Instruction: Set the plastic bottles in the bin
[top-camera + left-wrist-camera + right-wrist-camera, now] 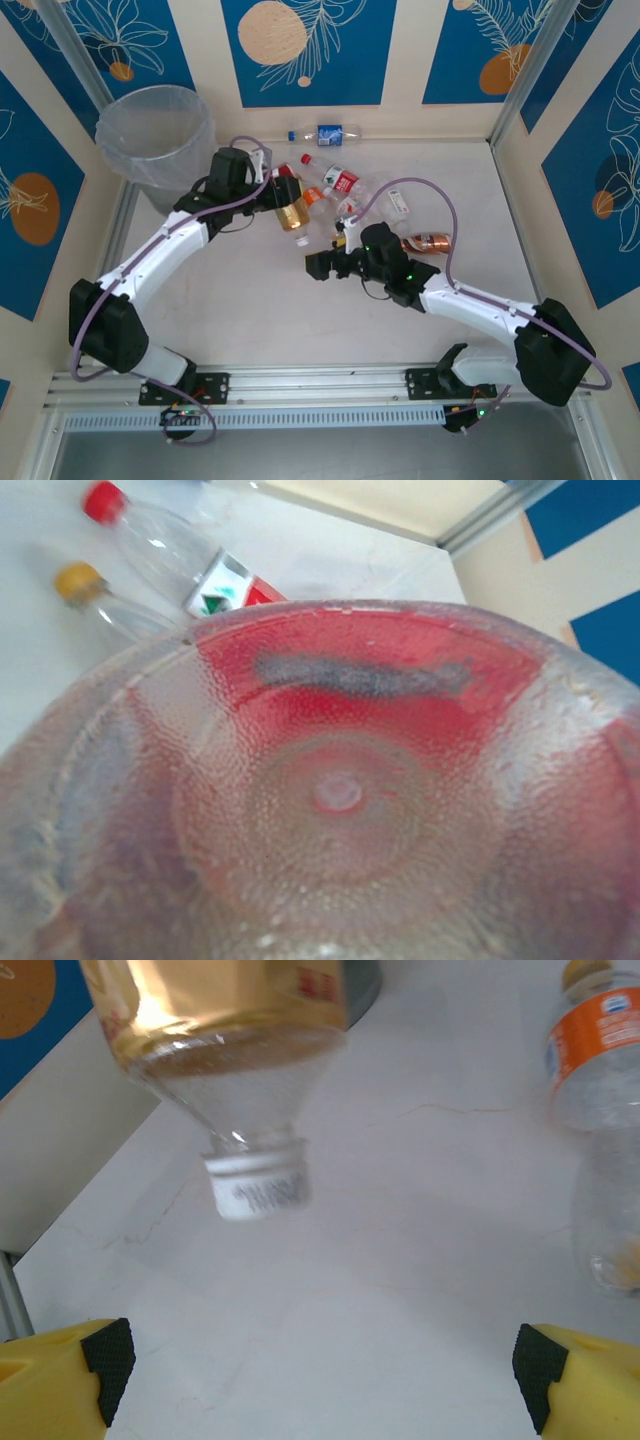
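Observation:
My left gripper point(277, 190) is shut on a clear bottle with a gold label point(294, 212), holding it off the table with its white cap point(302, 241) pointing down. The bottle's dimpled base point(338, 792) sits right against the left wrist camera. In the right wrist view the same bottle point(230, 1020) hangs cap down above the table. My right gripper point(318, 266) point(320, 1360) is open with nothing between its fingers, just in front of and below that bottle. The grey bin point(155, 130), lined with a clear bag, stands at the back left.
Several bottles lie in a cluster point(340, 185) behind the grippers, among them a red-capped one point(160, 545) and a yellow-capped one point(105, 605). A blue-labelled bottle point(325, 133) lies by the back wall. A crushed copper one point(428, 243) lies right, and an orange-labelled one point(598, 1110) lies in the middle of the cluster.

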Available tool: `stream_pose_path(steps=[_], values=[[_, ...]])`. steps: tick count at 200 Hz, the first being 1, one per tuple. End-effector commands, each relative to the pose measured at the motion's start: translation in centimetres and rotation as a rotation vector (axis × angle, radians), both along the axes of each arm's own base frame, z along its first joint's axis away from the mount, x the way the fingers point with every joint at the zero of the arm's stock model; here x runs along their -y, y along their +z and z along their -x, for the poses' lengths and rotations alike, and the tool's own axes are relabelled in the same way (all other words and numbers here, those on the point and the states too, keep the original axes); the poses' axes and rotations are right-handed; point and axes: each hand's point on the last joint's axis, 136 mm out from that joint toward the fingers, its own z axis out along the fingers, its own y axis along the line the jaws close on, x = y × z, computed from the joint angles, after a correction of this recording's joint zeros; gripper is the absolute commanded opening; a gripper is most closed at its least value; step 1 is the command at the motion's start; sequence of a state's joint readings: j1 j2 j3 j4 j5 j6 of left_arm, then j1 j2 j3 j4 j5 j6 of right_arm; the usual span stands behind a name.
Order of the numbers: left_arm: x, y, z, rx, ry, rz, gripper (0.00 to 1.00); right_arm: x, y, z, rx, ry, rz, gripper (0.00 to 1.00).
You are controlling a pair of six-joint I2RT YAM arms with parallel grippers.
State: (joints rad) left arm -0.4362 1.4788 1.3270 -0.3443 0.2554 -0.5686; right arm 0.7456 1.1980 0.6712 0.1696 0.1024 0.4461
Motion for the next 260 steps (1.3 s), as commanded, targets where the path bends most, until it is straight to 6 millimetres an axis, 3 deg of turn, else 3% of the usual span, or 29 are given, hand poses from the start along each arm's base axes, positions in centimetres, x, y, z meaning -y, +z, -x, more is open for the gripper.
stream_pose_path(steps=[1,46,83,126,153,197,238,260], values=[[-3.4,-0.2,-1.5,0.021,0.082,-0.165,0.3,2.2,-1.0,-0.3,-0.036,-0.082,0.031,1.0],[-7.7,2.4,-3.6,0.082,0.181,-0.209,0.31,5.0,-2.1,-0.8,-0.075,-0.2,0.048,0.99],[-9.7,7.1,-4.2,0.145,0.161,-0.131,0.33,5.9,-2.5,-1.1,-0.082,-0.245,0.056,0.98],[-14.0,11.4,-5.3,0.216,0.265,-0.165,0.34,6.0,-2.5,-1.4,-0.085,-0.26,0.047,0.98],[-15.8,13.0,-6.5,0.241,0.313,-0.164,0.34,5.6,-2.3,-1.5,-0.092,-0.246,0.044,0.98],[-20.9,15.9,-10.3,0.24,0.42,-0.019,0.36,5.4,-2.3,-1.4,-0.096,-0.235,0.038,0.97],[-26.2,17.3,-13.2,0.229,0.508,0.077,0.36,5.3,-2.6,-1.1,-0.107,-0.23,0.034,0.97],[-29.3,17.2,-14.2,0.217,0.562,0.114,0.36,5.3,-2.8,-1.0,-0.111,-0.228,0.038,0.97]])
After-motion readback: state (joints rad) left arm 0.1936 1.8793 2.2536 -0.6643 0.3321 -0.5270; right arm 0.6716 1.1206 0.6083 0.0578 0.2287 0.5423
